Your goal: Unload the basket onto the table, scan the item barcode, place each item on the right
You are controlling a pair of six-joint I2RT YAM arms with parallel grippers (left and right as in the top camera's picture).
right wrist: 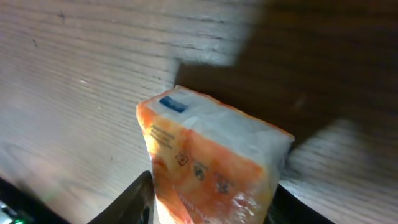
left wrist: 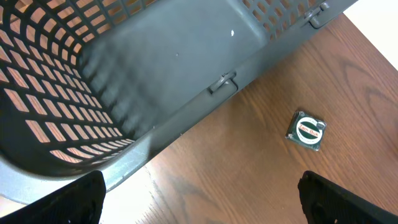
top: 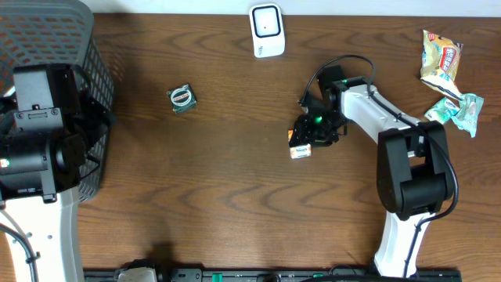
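Observation:
A small orange and white packet (right wrist: 211, 165) sits between the two fingers of my right gripper (right wrist: 208, 208). Both fingers are closing in on its sides, just above the wooden table. From overhead, the packet (top: 300, 150) pokes out to the lower left of the right gripper (top: 315, 131) near the table's middle. A white scanner (top: 267, 30) stands at the back edge, well apart from the packet. My left gripper (left wrist: 199, 208) is open and empty, hovering beside the basket. No barcode shows on the packet's visible faces.
A dark mesh basket (top: 55, 35) fills the far left corner, and its wall (left wrist: 186, 68) is close to the left gripper. A small green tin (top: 182, 98) lies left of centre. Two snack bags (top: 441, 59) (top: 459, 112) lie at the right edge.

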